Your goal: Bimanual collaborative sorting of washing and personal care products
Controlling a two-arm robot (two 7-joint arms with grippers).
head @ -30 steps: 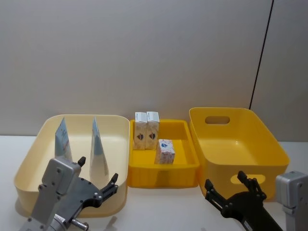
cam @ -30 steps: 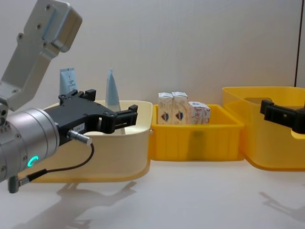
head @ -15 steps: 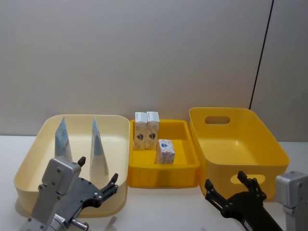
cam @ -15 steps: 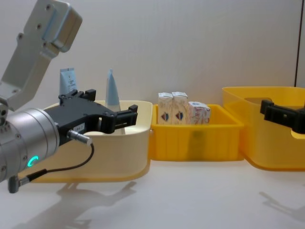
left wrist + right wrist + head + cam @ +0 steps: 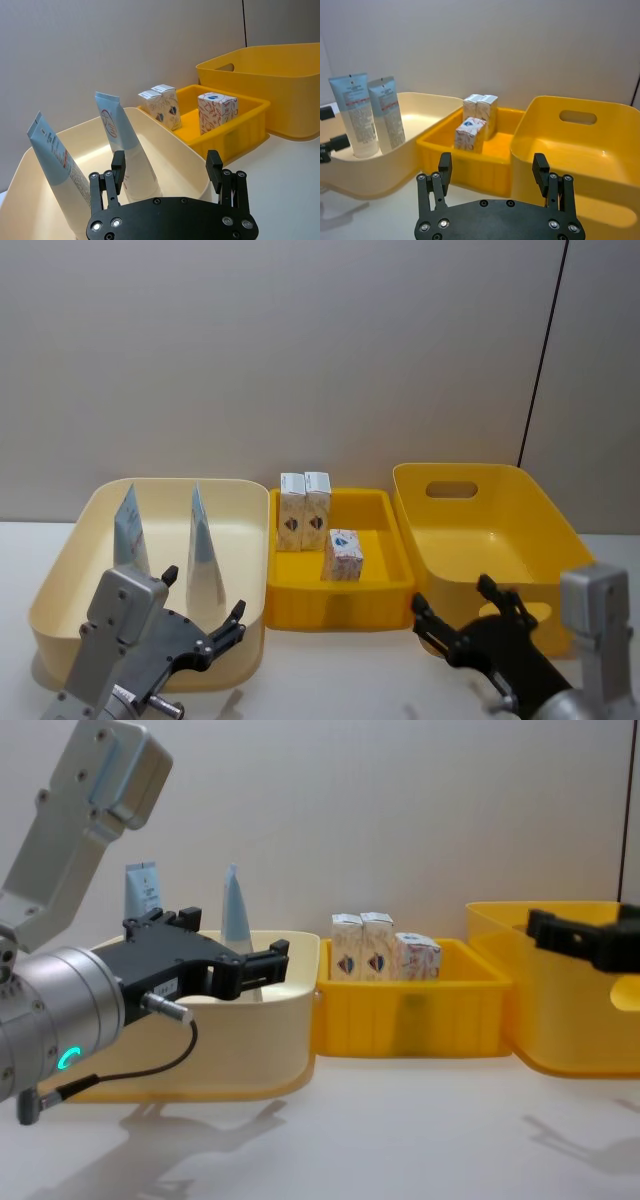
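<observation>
**Inspector:** Left gripper, report.

**Robot:** My left gripper [image 5: 203, 592] is hovering at about 7 o'clock in the head view, just in front of the near wall of the cream bin [image 5: 60, 575], at roughly rim height. I am holding its fingers wide apart, and they are gripping nothing.

**Inspector:** Right gripper.

**Robot:** My right gripper [image 5: 453, 596] is hanging at about 5 o'clock, before the near wall of the large yellow bin [image 5: 565, 545]. Its fingers are likewise spread fully and are carrying nothing.

**Inspector:** Location of the products.

**Robot:** Two tubes are standing upright in the cream bin, at my 10 o'clock. The flat-topped tube [image 5: 142, 892], bearing dark print, is standing on the bin's 9 o'clock side. The tapering tube [image 5: 235, 905] is standing toward its 3 o'clock side, apart from the other. Three cartons are sitting in the small yellow tray [image 5: 340, 600] at my 12 o'clock, between the two bins. The first carton [image 5: 292, 515] and the second carton [image 5: 318, 505] are standing side by side, touching, in the tray's far corner toward 10 o'clock. The third carton [image 5: 343, 554] is standing alone nearer to me, around the tray's middle. It is not touching the pair.
</observation>
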